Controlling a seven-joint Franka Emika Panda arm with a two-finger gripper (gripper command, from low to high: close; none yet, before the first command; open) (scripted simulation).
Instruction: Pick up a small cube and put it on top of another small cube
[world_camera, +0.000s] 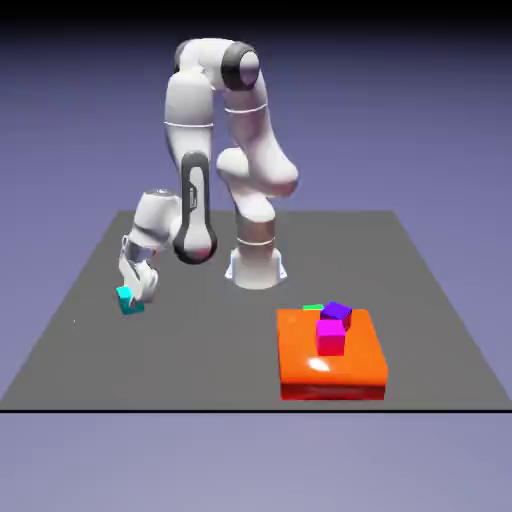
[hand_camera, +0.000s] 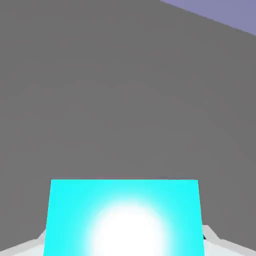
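The small cyan cube (world_camera: 128, 300) sits low over the grey table (world_camera: 200, 350) at the exterior view's left, and my gripper (world_camera: 133, 296) is shut on it. In the hand view the cyan cube (hand_camera: 124, 217) fills the bottom middle, large and bright, with a grey fingertip (hand_camera: 217, 241) showing at each lower corner beside it. A magenta cube (world_camera: 331, 336) and a purple cube (world_camera: 337, 315) rest on the orange block (world_camera: 300, 360) at the exterior view's right, the purple one just behind the magenta one.
A thin green piece (world_camera: 313, 307) lies at the orange block's far edge. The arm's white base (world_camera: 256, 265) stands at the table's far side. The table's near edge (world_camera: 250, 408) runs below the orange block.
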